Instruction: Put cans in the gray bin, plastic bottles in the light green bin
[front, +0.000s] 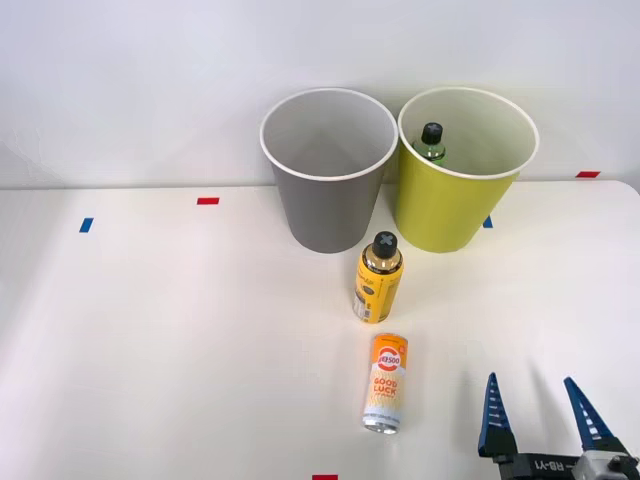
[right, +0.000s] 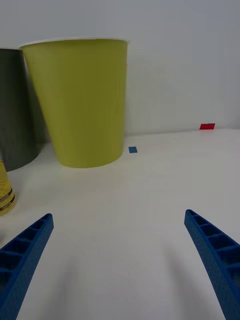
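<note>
An orange-and-white can (front: 386, 383) marked "GOOD LUCK" lies on the white table, its silvery end toward me. Just beyond it is a yellow bottle (front: 379, 282) with a black cap, whose edge also shows in the right wrist view (right: 4, 192). The gray bin (front: 330, 215) stands at the back, its wall seen close up (right: 15, 120). Right of it is the light green bin (front: 440, 215) (right: 82, 100), with a green plastic bottle (front: 432, 142) inside. My right gripper (front: 540, 412) (right: 120, 260) is open near the table's front, right of the can, holding nothing.
Red tape marks (front: 207, 201) and blue tape marks (front: 86, 225) dot the table near the back edge; another red mark (front: 325, 477) sits at the front. A white wall rises behind the bins. The table's left half (front: 150, 330) is bare.
</note>
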